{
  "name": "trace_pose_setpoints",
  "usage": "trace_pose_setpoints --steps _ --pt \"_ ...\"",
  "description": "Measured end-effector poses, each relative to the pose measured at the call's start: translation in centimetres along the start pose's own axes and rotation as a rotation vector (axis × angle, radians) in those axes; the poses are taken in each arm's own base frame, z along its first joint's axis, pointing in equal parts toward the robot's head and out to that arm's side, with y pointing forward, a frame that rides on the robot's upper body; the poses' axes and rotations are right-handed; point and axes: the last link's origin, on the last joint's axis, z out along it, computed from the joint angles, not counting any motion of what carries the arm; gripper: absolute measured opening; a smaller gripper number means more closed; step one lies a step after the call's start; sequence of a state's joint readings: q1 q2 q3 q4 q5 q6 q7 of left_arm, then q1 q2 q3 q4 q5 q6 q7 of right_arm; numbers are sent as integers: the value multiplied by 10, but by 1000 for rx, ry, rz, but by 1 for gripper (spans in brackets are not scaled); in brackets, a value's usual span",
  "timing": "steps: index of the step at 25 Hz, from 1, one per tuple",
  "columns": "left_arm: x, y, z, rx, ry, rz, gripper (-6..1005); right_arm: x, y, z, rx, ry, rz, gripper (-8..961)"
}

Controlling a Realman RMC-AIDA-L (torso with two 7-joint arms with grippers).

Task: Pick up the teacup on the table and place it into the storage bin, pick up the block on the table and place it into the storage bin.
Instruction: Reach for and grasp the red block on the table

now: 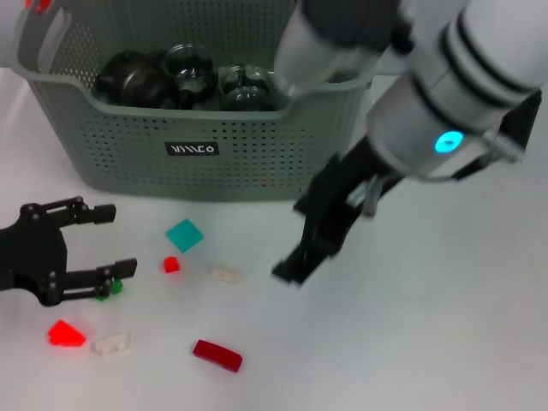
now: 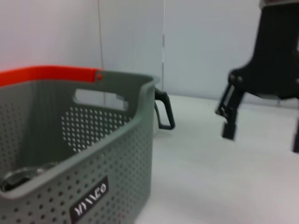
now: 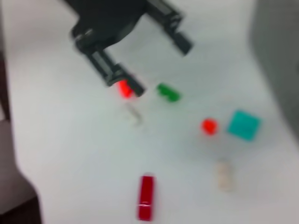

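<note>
Blocks: small blocks lie on the white table (image 1: 445,342) in front of the storage bin (image 1: 240,128). There is a teal block (image 1: 184,235), a small red block (image 1: 171,265), a clear block (image 1: 225,273), a dark red block (image 1: 217,354), a bright red block (image 1: 66,333), another clear block (image 1: 112,344) and a green block (image 1: 110,289).
Teacup: I see no teacup on the table. Glass and dark things (image 1: 184,77) already sit inside the bin, but I cannot tell if one is the teacup.
Bin: it stands at the back of the table, with a black label (image 1: 192,149) on its front wall.
Right gripper (image 1: 300,261): it hangs well above the table, to the right of the clear block near the middle in the head picture. It holds nothing. Its claw is wide.
Left gripper (image 1: 110,241): its claw is wide and holds nothing. It hangs well above the table at the left, with the green block right by its lower finger.
Step now: I think the block part is the job in hand.
Next move: one claw must go down around one block, close on it, lift it and carry it over the bin wall.
</note>
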State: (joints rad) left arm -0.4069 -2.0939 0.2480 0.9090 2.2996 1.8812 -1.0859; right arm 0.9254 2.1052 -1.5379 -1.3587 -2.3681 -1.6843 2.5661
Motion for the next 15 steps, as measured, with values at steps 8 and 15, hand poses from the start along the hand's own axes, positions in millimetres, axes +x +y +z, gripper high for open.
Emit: trace_pose_setpoints --steps 8,15 --pt "-3 3 0 -23 -25 -4 785 -14 21 48 -121 70 -8 942" --pt "-2 2 1 -29 -25 10 784 -16 25 83 -142 111 -8 941"
